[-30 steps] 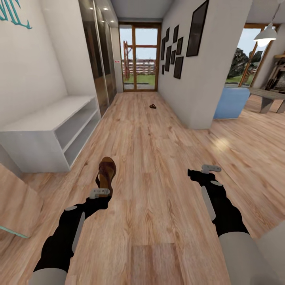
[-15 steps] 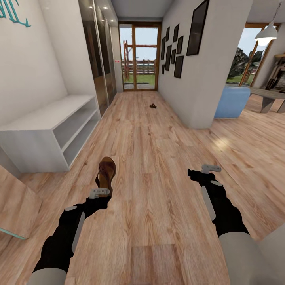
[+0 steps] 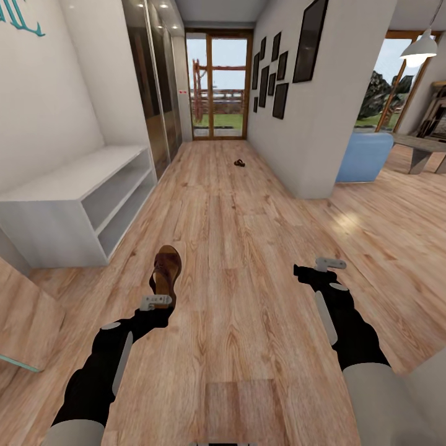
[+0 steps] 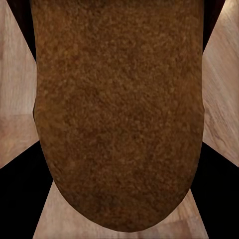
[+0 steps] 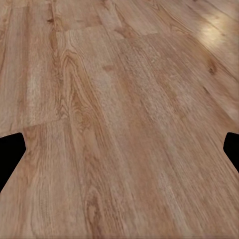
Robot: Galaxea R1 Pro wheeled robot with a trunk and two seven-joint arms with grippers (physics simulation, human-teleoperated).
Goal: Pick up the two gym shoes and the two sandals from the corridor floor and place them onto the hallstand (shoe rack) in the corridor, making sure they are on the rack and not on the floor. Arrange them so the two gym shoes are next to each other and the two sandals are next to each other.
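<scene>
At the left stood a pale grey two-shelf bench (image 3: 80,204). The left gripper (image 3: 155,301) held a brown sandal (image 3: 166,272) by its heel, fingers closed on it, above the corridor floor (image 3: 248,347). The sandal looked light, its leather sole flexible; a heel grip seemed likely to let the toe droop. Far down the corridor lay the second sandal (image 3: 239,163). The right gripper (image 3: 329,263) carried nothing, fingers spread wide.
</scene>
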